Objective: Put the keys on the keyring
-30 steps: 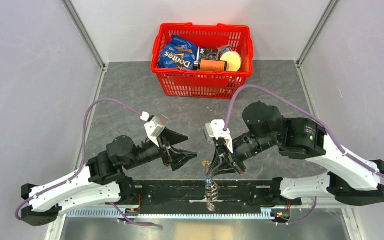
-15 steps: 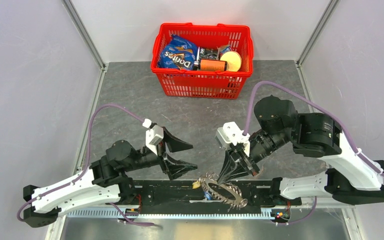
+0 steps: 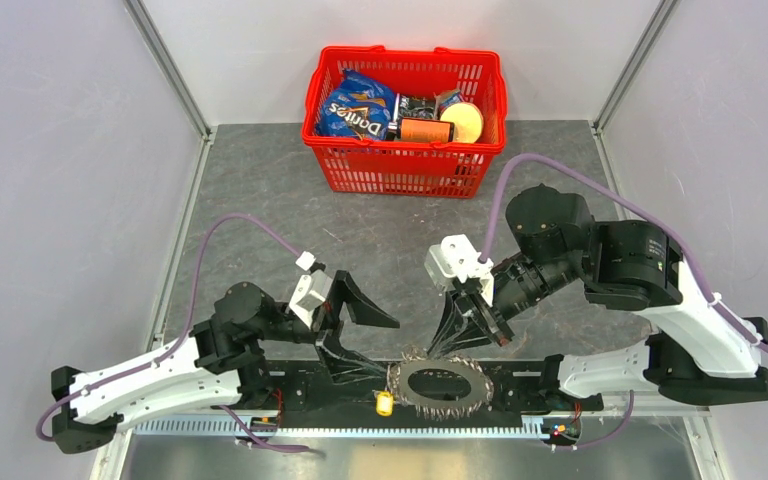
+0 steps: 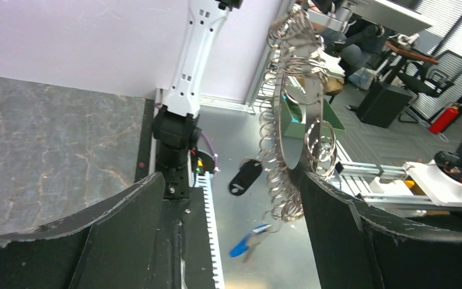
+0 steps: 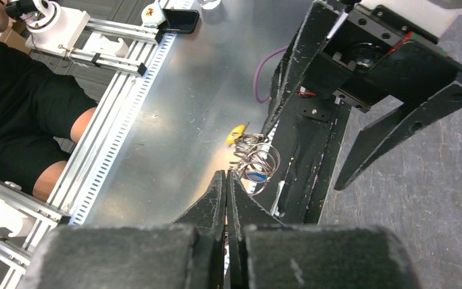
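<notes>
The keyring, a grey toothed wheel with a hollow centre, hangs upright in the air over the arm bases. My right gripper is shut on its top rim. The yellow key hangs at the ring's left edge. In the left wrist view the keyring shows edge-on, with the blue key dangling below it. My left gripper is open, its lower finger close against the ring's left side. The right wrist view shows the shut gripper, the ring's loops and the yellow key.
A red basket with a chip bag, a can and other groceries stands at the back of the grey table. A black rail and a toothed metal strip run along the near edge under the ring.
The keyring swung from hanging edge-on to hanging face-on. My right gripper rose a little. My left gripper dropped toward the near edge, beside the ring. The yellow key swung down-left.
</notes>
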Tool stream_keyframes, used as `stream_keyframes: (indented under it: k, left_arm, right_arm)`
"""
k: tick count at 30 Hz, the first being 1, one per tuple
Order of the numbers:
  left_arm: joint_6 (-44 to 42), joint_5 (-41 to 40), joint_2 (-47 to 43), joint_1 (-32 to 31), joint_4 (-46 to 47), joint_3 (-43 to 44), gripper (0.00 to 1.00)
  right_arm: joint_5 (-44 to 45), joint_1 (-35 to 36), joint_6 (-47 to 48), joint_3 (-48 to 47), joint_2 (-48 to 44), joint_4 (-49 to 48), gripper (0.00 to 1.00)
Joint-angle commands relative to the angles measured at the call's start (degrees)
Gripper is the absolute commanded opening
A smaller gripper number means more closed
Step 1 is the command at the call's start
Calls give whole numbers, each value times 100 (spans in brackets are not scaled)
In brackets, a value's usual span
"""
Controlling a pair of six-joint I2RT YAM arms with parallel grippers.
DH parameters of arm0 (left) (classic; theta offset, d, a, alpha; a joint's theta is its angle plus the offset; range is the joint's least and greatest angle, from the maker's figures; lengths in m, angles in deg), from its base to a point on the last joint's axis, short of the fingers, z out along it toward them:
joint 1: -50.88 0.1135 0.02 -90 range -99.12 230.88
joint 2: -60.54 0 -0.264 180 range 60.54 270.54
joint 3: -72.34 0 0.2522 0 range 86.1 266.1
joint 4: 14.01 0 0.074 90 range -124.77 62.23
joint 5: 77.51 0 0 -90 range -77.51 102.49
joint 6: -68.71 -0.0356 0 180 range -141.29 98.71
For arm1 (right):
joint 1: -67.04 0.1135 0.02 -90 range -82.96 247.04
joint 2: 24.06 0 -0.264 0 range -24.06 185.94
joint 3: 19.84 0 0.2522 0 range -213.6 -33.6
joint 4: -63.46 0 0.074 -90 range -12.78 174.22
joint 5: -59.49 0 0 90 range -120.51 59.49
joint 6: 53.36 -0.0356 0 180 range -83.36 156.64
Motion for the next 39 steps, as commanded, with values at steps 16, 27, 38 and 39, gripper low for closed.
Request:
stream_keyframes:
  k: [16, 27, 38, 39]
  left_arm:
    - [-127, -29, -537, -15, -431, 36, 90]
    - [-491, -905, -344, -16, -497, 127, 90]
    - [-605, -706, 84, -17, -94, 268, 90]
    - [-613, -700, 107, -22, -65, 280, 90]
  right_arm:
    - [321, 18, -85, -432, -116, -192, 0]
    - [134, 18, 65, -659, -96, 51, 0]
    - [-32, 14, 309, -975, 48, 367, 0]
    - [-53, 18, 318, -1010, 68, 394, 0]
